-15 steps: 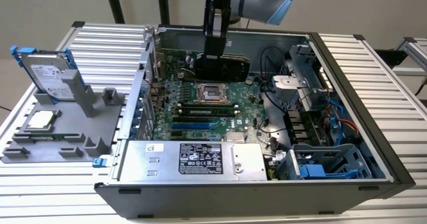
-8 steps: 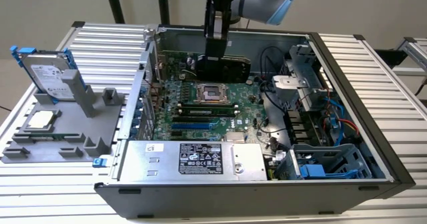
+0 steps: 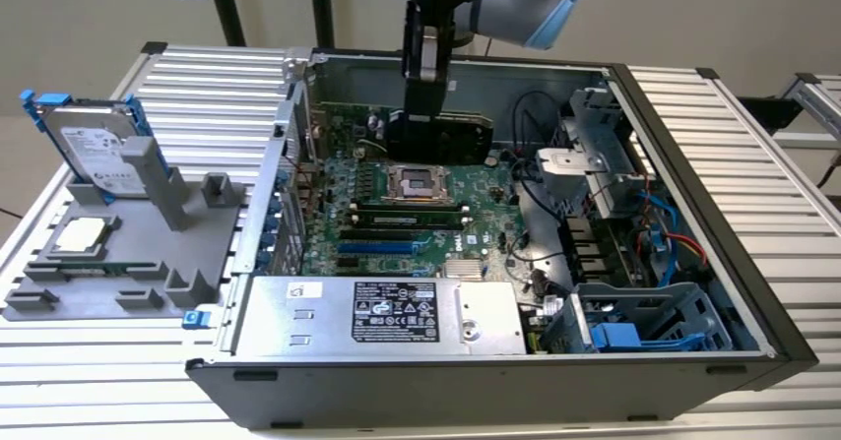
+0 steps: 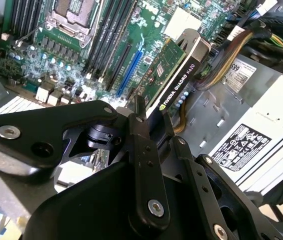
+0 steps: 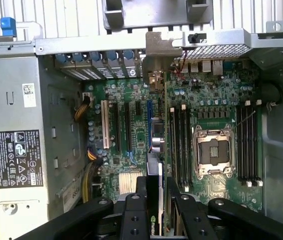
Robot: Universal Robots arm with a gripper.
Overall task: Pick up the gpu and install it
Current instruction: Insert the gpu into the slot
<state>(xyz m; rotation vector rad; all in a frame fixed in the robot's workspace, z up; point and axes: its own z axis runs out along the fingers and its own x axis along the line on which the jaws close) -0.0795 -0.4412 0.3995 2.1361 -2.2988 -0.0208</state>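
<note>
My gripper [image 3: 423, 115] is shut on the gpu [image 3: 444, 137], which hangs upright above the motherboard [image 3: 394, 219] inside the open computer case. The card's black shroud faces the exterior camera. In the second wrist view the gpu [image 4: 174, 75] runs away from the gripper [image 4: 154, 120], showing its green board and black edge over the blue slot [image 4: 131, 65]. The first wrist view shows the gpu [image 5: 154, 170] edge-on between the fingers [image 5: 140, 192], its silver bracket [image 5: 155, 55] by the case's rear wall, roughly in line with the blue slot [image 5: 149, 117].
The empty CPU socket [image 3: 423, 179] and memory slots lie off to the card's side. A power supply [image 3: 381, 307] fills the case's near side, with a drive cage [image 3: 644, 322] and cables on the exterior view's right. Outside, a grey fixture [image 3: 118, 263] holds a hard drive [image 3: 98, 150] and a CPU chip [image 3: 82, 233].
</note>
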